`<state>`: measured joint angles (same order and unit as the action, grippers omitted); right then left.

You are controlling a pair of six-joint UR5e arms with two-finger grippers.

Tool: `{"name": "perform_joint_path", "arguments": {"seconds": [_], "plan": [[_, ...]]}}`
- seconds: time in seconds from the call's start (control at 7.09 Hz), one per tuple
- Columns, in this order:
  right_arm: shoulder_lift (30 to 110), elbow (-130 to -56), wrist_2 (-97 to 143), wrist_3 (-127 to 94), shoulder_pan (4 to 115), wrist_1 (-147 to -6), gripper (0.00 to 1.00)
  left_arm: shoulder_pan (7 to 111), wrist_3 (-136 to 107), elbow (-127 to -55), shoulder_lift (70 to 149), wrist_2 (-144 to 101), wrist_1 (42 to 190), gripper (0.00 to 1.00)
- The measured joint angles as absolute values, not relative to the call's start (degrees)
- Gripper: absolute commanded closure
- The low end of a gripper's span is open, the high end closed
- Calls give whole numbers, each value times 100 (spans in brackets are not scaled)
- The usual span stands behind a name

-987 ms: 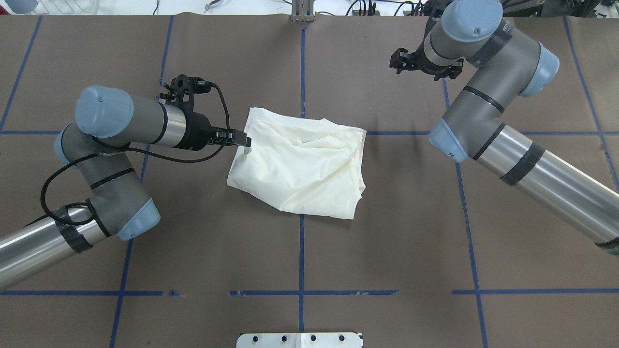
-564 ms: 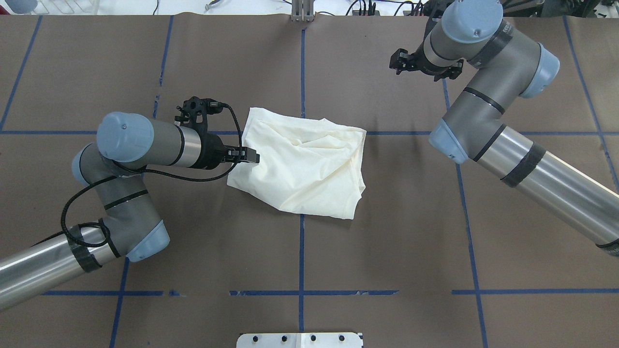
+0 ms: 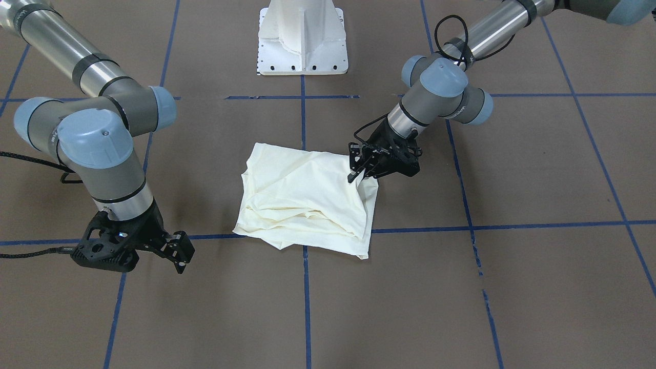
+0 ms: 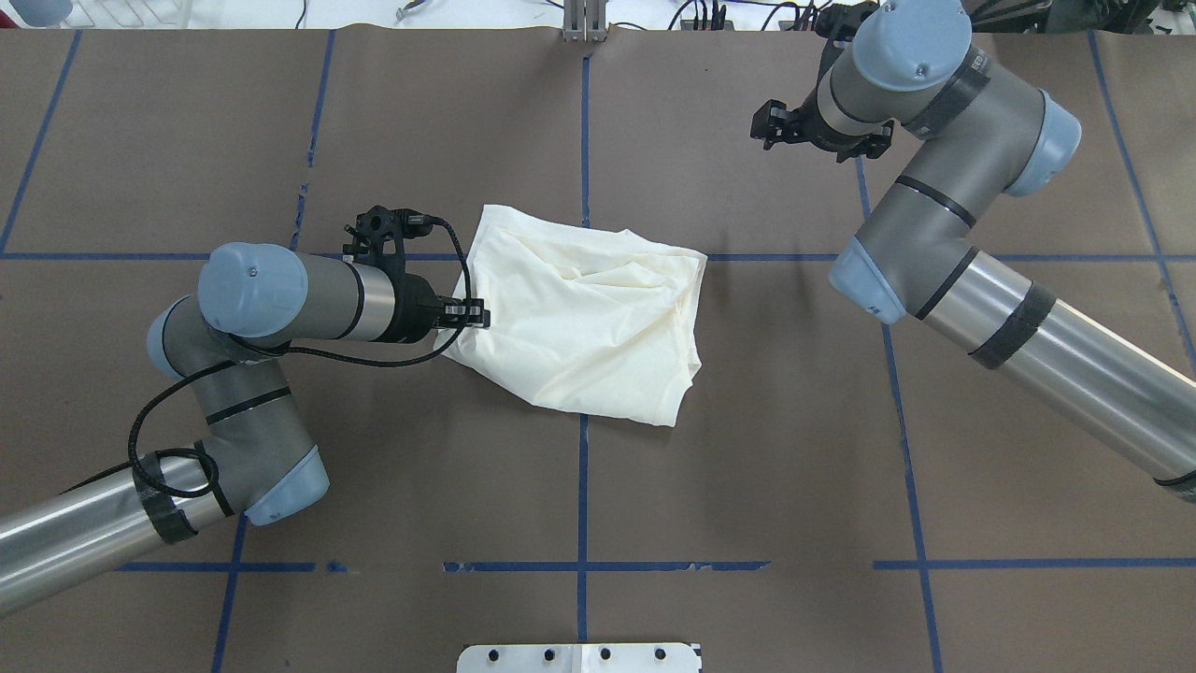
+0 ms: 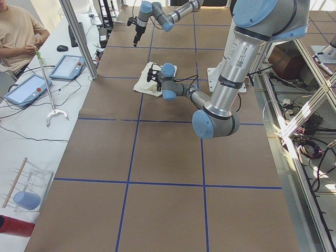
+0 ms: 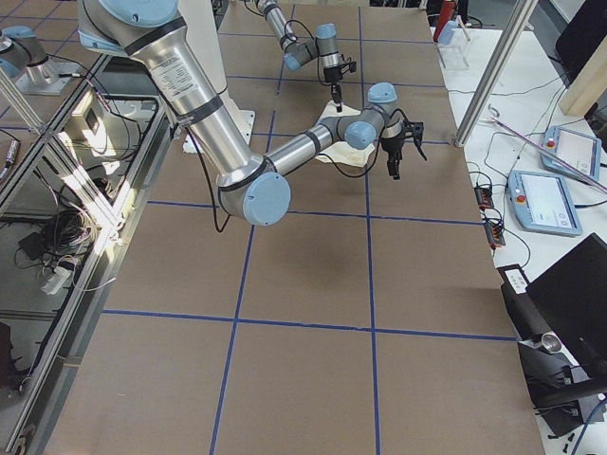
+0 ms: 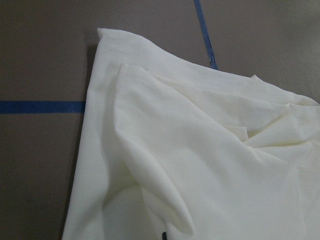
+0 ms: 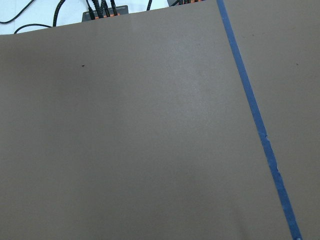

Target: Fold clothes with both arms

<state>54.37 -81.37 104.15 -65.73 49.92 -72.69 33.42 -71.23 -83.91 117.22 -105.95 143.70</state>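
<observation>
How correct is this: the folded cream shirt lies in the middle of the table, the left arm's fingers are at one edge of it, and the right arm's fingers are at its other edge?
One part is wrong. The right arm's fingers are not at the shirt; they hang well apart from it over the brown table, as the front-facing view shows. The rest holds: the folded cream shirt lies in the middle, with the left arm's fingers at one edge.

A wide brown table cover (image 8: 125, 140) is seen filling nearly the whole picture, a blue tape line (image 8: 257, 120) is stuck on it from the top down to the bottom right, and black cords (image 8: 102, 7) are seen on a white strip (image 8: 75, 12) past its top edge.
</observation>
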Motion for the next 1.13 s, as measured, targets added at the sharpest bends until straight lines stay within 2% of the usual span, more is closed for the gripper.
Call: {"name": "perform_joint_path", "arguments": {"seconds": [0.14,0.28,0.42,0.85,1.13], "plan": [[5478,-8186,10415,-6574,4977,-7268,0,3379,-7112,-8333,11661,-10585,14390,100],[5532,-8251,10415,-6574,4962,-7269,0,3405,-7100,-8298,11623,-10573,14405,34],[5565,-8283,10415,-6574,4954,-7269,0,3456,-6983,-8298,11609,-10574,14411,0],[5588,-8329,10421,-6574,4954,-7269,0,4029,-6415,-8342,11617,-10852,14345,0],[5595,-8340,10418,-6574,4950,-7269,0,4135,-6889,-8427,11727,-10939,14310,0]]}}
